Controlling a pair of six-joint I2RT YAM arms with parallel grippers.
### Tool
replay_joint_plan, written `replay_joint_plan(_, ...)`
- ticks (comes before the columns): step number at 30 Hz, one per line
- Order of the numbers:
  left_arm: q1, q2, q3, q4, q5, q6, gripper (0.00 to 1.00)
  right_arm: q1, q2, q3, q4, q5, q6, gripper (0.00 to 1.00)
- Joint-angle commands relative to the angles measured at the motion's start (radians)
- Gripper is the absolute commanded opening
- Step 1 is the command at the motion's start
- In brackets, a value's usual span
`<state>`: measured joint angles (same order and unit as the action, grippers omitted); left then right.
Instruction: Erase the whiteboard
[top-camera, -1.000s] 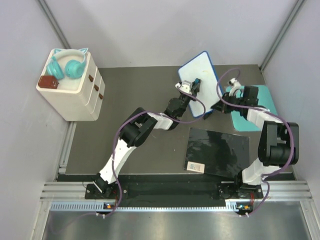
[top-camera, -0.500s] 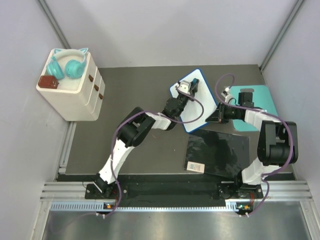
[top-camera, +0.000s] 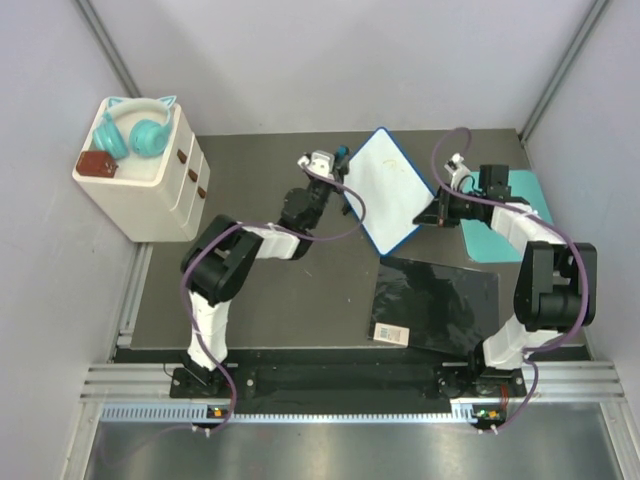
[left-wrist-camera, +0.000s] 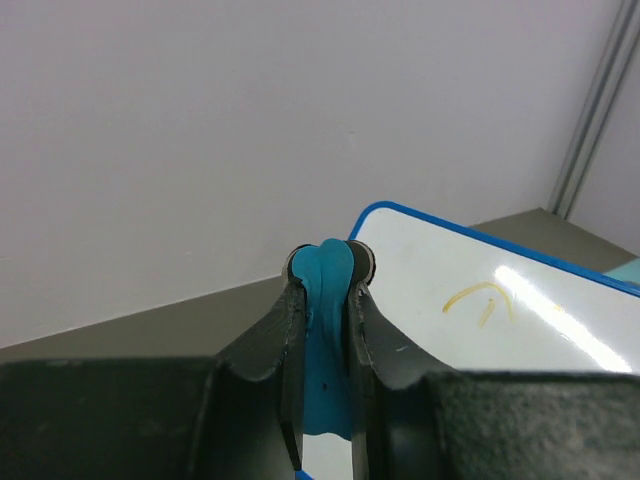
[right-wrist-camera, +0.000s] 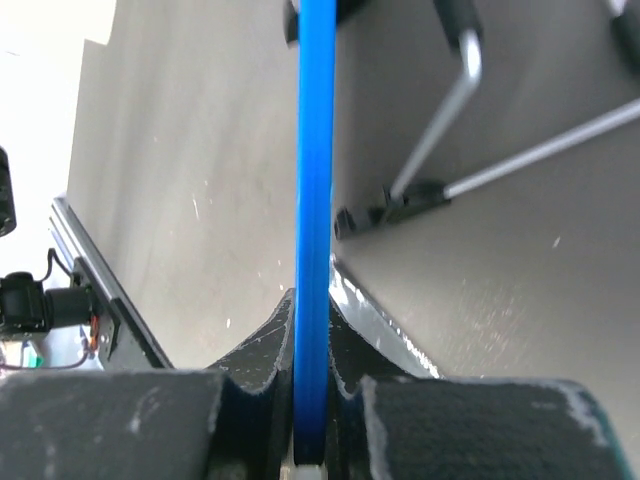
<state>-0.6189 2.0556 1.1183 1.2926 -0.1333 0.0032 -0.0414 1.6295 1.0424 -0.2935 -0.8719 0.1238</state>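
Far left there's a white drawer box (top-camera: 150, 195) with teal headphones (top-camera: 133, 132) on top. Then the left hand (left-wrist-camera: 328, 268), squeezed tight on a small teal pad (left-wrist-camera: 325, 340). It's just beside the corner of the whiteboard (top-camera: 392, 195), which sits tilted up toward the back of the counter (top-camera: 270, 290) with a yellow squiggle (left-wrist-camera: 480, 300) on it. The right hand (right-wrist-camera: 312, 345) is clamped on its blue rim. A black sheet (top-camera: 435, 295) lies in front.
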Motion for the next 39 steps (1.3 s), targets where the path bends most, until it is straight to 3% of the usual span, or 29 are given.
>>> replay_joint_plan(1,0.024,-0.118,-0.109,0.151,0.043,0.03,0.0,0.0,-0.04,0.122,-0.034,-0.002,-0.053,0.0)
replay_joint_plan(13,0.025,-0.123,-0.212,0.2,0.052,0.008,0.0,0.0,-0.016,0.26,-0.168,0.053,-0.111,0.0)
replay_joint_plan(35,0.016,-0.078,-0.229,0.221,0.106,-0.002,0.0,-0.041,0.024,0.294,0.013,0.131,-0.018,0.0)
replay_joint_plan(39,0.015,-0.074,-0.233,0.217,0.11,-0.002,0.0,-0.041,0.064,0.376,-0.074,0.133,-0.056,0.0)
